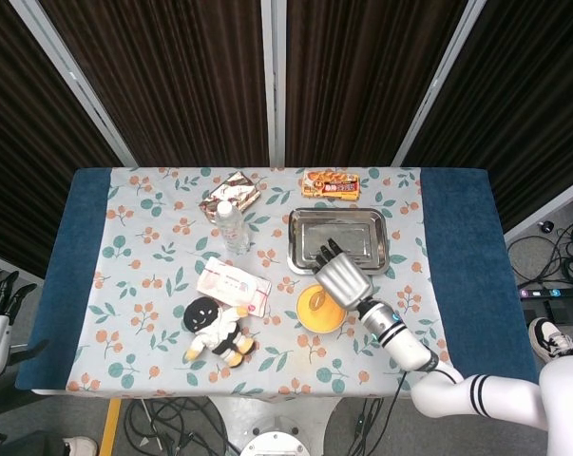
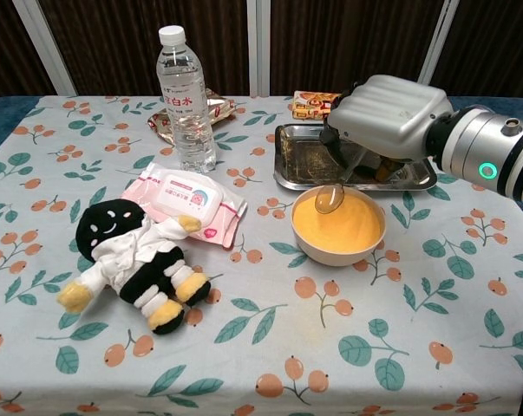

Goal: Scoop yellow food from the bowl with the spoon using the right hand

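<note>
right hand (image 2: 384,117) gripping the metal spoon (image 2: 333,194) | scoop end over the white bowl of yellow food (image 2: 338,226)

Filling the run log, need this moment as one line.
right hand: holds spoon | spoon: raised over bowl, tip down | food: yellow, in bowl | left hand: idle, off the table

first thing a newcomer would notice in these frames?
Probably the big silver right hand near the table's right of centre, holding a spoon tipped down into the bowl of yellow food. Next, the black-and-white plush doll lying front left, and the tall water bottle standing behind it.
</note>
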`<state>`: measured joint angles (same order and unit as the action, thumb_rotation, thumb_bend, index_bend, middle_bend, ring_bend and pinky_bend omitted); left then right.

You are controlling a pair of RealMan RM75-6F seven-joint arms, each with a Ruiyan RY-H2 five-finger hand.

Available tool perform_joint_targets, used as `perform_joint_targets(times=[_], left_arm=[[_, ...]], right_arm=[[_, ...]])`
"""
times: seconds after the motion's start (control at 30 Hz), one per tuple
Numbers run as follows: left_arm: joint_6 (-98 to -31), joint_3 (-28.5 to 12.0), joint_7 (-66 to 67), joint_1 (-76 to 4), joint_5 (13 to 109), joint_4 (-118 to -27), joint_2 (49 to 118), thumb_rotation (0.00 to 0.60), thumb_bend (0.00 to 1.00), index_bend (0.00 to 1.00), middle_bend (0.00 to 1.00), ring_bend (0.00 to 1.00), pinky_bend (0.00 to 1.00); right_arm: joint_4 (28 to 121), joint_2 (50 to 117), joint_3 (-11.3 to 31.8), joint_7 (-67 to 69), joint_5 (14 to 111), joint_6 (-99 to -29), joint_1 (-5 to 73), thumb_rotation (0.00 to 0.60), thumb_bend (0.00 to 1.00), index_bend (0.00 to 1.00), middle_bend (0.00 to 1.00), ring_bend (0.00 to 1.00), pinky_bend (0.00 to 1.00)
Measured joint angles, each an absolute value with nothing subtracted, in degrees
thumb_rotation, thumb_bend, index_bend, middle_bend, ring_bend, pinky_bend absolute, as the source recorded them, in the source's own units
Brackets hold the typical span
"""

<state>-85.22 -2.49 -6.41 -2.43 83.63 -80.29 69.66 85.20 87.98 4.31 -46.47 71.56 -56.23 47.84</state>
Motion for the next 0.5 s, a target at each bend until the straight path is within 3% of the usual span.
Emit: perform_joint_targets(times=[0.5], left_arm=[[-85.8, -2.2, -5.8, -1.8, 83.8, -81.4, 69.3, 0.6, 0.0, 0.22, 0.11, 0.09, 0.12]], right_arm=[[83.0, 84.3, -0.9, -61.0, 80.9, -52.7, 51.3, 0.6, 0.4, 0.67, 0.36, 0.22, 0.12]])
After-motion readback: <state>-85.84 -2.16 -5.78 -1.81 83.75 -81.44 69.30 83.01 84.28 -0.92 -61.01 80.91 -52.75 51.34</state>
